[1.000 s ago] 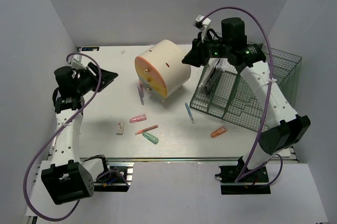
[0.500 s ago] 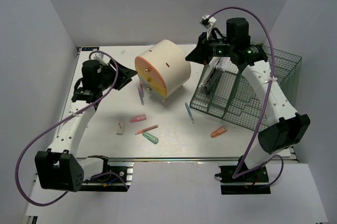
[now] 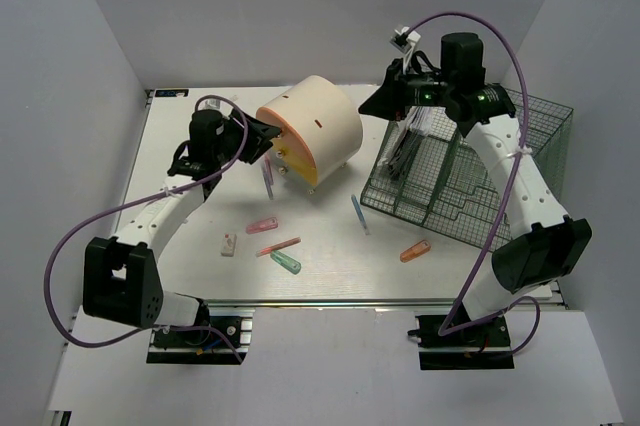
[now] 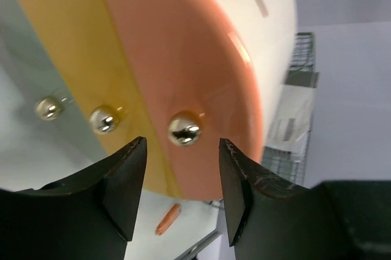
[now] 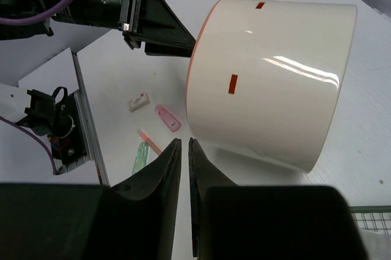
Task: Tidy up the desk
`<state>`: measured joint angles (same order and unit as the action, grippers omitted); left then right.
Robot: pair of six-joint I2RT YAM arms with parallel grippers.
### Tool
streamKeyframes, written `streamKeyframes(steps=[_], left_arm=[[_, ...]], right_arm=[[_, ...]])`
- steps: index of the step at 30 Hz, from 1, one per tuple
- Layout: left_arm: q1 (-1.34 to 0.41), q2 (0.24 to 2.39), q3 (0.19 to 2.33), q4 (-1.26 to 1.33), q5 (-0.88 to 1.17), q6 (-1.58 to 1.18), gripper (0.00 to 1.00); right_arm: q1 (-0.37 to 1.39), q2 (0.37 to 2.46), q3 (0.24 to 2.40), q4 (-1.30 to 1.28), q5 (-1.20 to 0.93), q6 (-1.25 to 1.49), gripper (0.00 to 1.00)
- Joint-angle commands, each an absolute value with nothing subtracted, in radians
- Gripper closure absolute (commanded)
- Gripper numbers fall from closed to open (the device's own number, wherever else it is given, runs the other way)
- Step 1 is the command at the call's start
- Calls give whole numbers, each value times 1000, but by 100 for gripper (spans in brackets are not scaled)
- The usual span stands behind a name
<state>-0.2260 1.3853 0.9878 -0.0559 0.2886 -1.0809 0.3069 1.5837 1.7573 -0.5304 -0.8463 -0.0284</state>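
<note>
The white desk [image 3: 330, 271] holds a cream cylinder container [image 3: 318, 126] lying on its side, orange face toward the left. My left gripper [image 3: 262, 136] is right at that face. In the left wrist view it [image 4: 181, 150] stands open, and a shiny metal knob [image 4: 184, 129] on the orange face [image 4: 183, 46] lies just ahead of the gap between the fingertips, touching neither. My right gripper [image 3: 375, 106] hangs above the desk to the right of the cylinder. Its jaws [image 5: 183, 143] are shut to a thin slit with nothing in them.
A dark green wire basket [image 3: 470, 181] with dark items inside stands at the right. Loose on the desk are a pink clip [image 3: 262, 226], an orange-pink pen [image 3: 278, 246], a green piece [image 3: 285, 262], a white eraser [image 3: 230, 244], a blue pen [image 3: 360, 214] and an orange piece [image 3: 415, 251]. A silver rail [image 3: 330, 302] runs along the near edge.
My left arm has swung from the desk's left side over to the cylinder's orange face. My right gripper has drifted slightly right and its jaws have closed.
</note>
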Motion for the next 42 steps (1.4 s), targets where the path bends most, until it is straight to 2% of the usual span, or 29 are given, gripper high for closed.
streamKeyframes(steps=[1,10,22,37,42], left_arm=[[-233,1376,968,73,245,-1135,40],[-233,1413,913,189,262,-1198,47],[-242,1424,888,244,281,-1244,48],[-242,1407,853,288,290,-1287,77],[-212,1349,822,275,266,-1292,80]], right_arm=[[292,1542,1744,-491,-887,-29,85],[270,1560,1744,-491,-902,-26,85],[261,1582,1753,-488,-911,-25,84],[258,1592,1747,-479,-907,-12,85],[256,1589,1744,-479,-904,-12,85]])
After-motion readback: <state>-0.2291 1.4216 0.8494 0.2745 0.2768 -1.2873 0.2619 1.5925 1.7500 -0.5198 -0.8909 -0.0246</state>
